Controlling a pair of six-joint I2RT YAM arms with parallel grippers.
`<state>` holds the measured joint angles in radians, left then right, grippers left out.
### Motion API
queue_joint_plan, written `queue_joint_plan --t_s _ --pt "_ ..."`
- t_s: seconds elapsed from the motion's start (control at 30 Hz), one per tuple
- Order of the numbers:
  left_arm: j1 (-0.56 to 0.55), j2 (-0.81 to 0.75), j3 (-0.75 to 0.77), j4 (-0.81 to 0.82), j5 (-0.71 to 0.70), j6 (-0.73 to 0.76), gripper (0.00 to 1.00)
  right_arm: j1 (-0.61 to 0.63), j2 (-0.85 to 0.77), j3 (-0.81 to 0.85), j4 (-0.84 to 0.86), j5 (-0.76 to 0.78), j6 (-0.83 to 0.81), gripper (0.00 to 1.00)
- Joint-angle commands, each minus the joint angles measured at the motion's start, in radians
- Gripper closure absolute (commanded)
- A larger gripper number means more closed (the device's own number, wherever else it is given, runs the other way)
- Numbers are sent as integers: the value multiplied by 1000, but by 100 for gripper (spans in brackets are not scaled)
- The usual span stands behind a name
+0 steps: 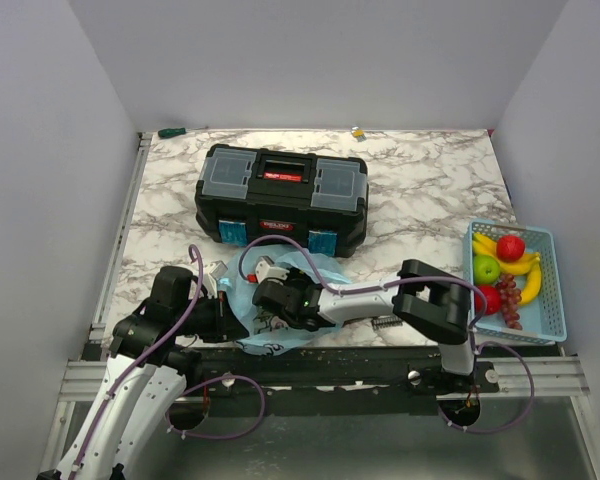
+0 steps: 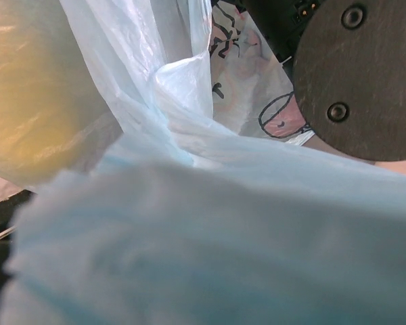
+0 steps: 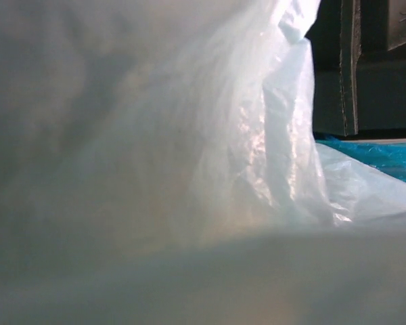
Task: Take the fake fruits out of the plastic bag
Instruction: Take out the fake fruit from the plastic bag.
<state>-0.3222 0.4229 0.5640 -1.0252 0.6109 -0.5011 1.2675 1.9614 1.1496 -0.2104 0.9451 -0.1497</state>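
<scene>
The plastic bag [image 1: 320, 267] lies crumpled at the near table edge, in front of the toolbox. My left gripper [image 1: 223, 296] is at its left side and my right gripper [image 1: 267, 290] is pushed into its middle. The bag's film fills the left wrist view [image 2: 189, 223] and the right wrist view [image 3: 155, 169], hiding both sets of fingers. A yellow-orange fruit [image 2: 27, 88] shows blurred through the film. The pink-and-brown print [image 2: 257, 101] shows beside it. Other fruits [image 1: 510, 247] lie in the basket at the right.
A black toolbox [image 1: 283, 195] with blue latches stands just behind the bag and shows in the right wrist view [image 3: 365, 68]. A light-blue mesh basket [image 1: 555, 290] sits at the right table edge. A small metal spring [image 1: 385, 322] lies near the front edge.
</scene>
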Motion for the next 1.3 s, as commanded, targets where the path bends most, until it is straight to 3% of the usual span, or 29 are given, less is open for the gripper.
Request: queue_joint_plan --t_s 0.0,0.07,0.27,0.43,0.6,0.67,0.77,0.9,1.27 --pt "0 6 -11 11 11 7 96 -14 38 -8 68 -4 -28 10" --pt "0 9 -12 11 12 9 96 -15 38 -8 61 -62 -38 10" --pt "0 10 -11 11 16 12 97 -21 79 12 46 -42 -48 8" --pt "1 7 -12 13 16 10 97 -21 59 17 22 -62 -22 22" --pt "1 13 -10 14 17 12 97 -19 1 49 -48 -138 7 53" --pt "0 16 -10 15 18 12 97 -19 -15 50 -49 -124 0 57" --pt "1 15 -10 14 16 11 98 -19 -25 63 -75 -123 5 71" --pt "0 14 -10 16 15 10 98 -12 -42 70 -96 -161 25 80" --pt "1 19 -11 16 15 10 98 18 -159 101 -147 -366 139 91"
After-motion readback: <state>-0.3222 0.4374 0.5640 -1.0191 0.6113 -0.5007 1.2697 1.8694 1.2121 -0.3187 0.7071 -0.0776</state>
